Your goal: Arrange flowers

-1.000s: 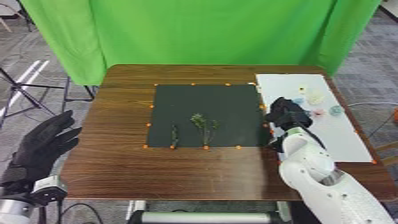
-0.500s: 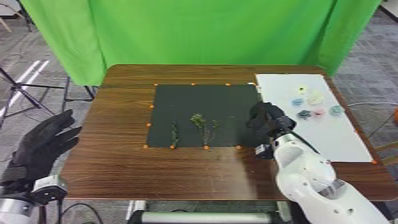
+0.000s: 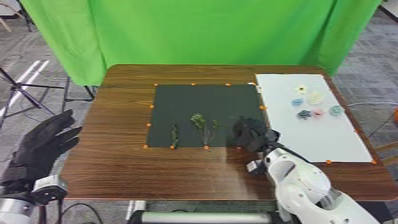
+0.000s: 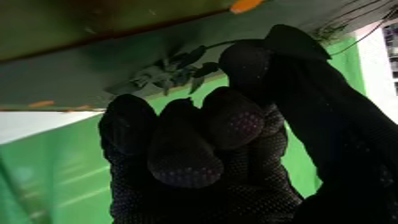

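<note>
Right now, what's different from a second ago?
The right hand has moved left and toward the robot, from the white board to the dark mat. It pinches a leafy sprig; its fingers were already closed a second ago. The left hand, the flowers and the stems on the mat stayed put.

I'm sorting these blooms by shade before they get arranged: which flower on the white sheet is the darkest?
The slate-blue flower, immediately left of the pink one; every other bloom on the white sheet is visibly paler.

Bright, even light leaves a faint sheen on the tabletop [image 3: 191, 172], while the right wrist view's foreground is deeply shadowed.
</note>
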`<control>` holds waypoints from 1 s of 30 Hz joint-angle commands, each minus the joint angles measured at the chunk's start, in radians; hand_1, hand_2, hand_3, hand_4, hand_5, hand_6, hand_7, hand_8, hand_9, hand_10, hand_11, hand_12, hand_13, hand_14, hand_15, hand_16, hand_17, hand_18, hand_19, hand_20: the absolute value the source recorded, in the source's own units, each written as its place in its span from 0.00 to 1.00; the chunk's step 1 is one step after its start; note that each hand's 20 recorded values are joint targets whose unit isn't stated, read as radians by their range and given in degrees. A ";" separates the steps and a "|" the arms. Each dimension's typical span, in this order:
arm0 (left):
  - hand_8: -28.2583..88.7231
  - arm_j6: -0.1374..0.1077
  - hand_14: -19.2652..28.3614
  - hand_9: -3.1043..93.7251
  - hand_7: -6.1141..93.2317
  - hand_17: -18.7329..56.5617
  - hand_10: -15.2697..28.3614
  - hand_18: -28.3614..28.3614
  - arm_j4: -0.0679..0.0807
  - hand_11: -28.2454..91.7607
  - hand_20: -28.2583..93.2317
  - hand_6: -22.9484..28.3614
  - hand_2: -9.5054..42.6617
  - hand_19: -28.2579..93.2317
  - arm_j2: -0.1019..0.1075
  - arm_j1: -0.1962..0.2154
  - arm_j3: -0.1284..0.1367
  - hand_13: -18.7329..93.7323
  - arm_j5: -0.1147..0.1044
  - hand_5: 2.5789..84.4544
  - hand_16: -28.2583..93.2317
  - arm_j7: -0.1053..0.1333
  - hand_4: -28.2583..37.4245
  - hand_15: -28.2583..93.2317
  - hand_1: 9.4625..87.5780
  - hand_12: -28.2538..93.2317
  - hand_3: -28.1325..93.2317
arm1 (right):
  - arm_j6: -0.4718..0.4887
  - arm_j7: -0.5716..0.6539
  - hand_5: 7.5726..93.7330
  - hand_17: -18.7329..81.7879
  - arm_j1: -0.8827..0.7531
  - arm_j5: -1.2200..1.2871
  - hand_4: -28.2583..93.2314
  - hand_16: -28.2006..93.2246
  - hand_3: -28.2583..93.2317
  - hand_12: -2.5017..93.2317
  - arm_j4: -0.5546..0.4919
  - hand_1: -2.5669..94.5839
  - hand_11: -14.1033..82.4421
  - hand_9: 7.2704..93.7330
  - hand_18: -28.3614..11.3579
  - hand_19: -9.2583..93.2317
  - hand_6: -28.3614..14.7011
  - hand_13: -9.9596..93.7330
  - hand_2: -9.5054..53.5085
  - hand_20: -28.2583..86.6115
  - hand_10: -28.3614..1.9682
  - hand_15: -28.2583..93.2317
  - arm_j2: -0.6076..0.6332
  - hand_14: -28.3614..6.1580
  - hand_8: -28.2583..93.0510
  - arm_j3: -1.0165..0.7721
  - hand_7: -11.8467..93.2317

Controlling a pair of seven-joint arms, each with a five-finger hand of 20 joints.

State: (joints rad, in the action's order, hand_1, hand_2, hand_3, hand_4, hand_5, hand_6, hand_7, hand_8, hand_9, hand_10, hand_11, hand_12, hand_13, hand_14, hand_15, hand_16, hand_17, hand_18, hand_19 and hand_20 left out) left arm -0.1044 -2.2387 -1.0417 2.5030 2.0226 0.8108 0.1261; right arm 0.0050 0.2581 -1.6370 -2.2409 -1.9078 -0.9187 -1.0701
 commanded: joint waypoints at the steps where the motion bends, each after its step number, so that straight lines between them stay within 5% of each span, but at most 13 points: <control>1: 0.14 -0.004 0.68 0.26 0.30 0.14 0.58 0.84 0.001 0.42 0.31 0.48 0.12 0.58 -0.002 0.008 -0.001 0.35 -0.002 0.31 0.25 0.000 0.05 0.48 0.23 0.37 0.82 | 0.006 -0.095 0.69 0.57 -0.002 -0.048 0.06 0.55 0.92 0.58 0.059 0.48 0.81 0.81 0.16 1.00 0.65 0.82 0.00 0.81 0.62 0.93 0.020 0.58 0.40 -0.018 0.68; 13: 0.14 0.003 0.68 0.26 0.30 0.14 0.58 0.84 0.002 0.42 0.31 0.48 0.12 0.58 -0.009 0.003 0.000 0.35 0.002 0.31 0.25 -0.007 0.05 0.48 0.23 0.37 0.82 | 0.157 0.002 0.63 0.52 -0.034 -0.023 0.00 0.55 0.87 0.55 0.004 0.40 0.82 0.74 0.17 1.00 0.66 0.77 0.00 0.76 0.59 0.92 0.009 0.55 0.36 -0.061 0.70; 17: 0.14 0.001 0.68 0.26 0.30 0.14 0.58 0.84 0.002 0.42 0.31 0.48 0.12 0.58 -0.007 0.003 -0.001 0.35 0.001 0.31 0.25 -0.007 0.05 0.48 0.23 0.37 0.82 | 0.150 0.005 0.64 0.52 -0.035 -0.013 0.00 0.55 0.89 0.55 0.001 0.32 0.82 0.74 0.16 1.00 0.64 0.77 0.00 0.76 0.57 0.92 0.005 0.55 0.33 -0.061 0.66; 22: 0.14 -0.001 0.68 0.26 0.30 0.14 0.58 0.84 0.002 0.42 0.31 0.48 0.12 0.58 -0.007 0.003 -0.001 0.35 0.001 0.31 0.25 -0.007 0.05 0.48 0.23 0.37 0.82 | 0.140 -0.002 0.65 0.52 -0.043 0.021 0.00 0.54 0.91 0.55 -0.009 0.28 0.81 0.74 0.15 1.00 0.62 0.77 0.00 0.76 0.56 0.92 0.002 0.54 0.10 -0.076 0.70; 30: 0.14 -0.001 0.68 0.26 0.30 0.14 0.58 0.84 0.001 0.42 0.31 0.48 0.12 0.58 -0.006 0.005 0.000 0.35 -0.001 0.31 0.25 -0.006 0.05 0.48 0.23 0.37 0.82 | 0.055 0.045 0.64 0.50 -0.062 0.033 0.00 0.54 0.91 0.55 -0.055 0.27 0.81 0.73 0.14 1.00 0.61 0.76 0.00 0.76 0.54 0.92 0.009 0.52 0.09 -0.116 0.69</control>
State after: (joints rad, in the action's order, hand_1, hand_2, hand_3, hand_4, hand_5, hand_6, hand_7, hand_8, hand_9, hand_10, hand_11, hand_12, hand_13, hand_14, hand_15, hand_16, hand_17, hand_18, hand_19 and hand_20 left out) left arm -0.1042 -2.2372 -1.0428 2.4997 2.0216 0.8108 0.1247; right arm 0.1266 0.2607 -1.6647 -2.2031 -1.9266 -0.9158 -1.1586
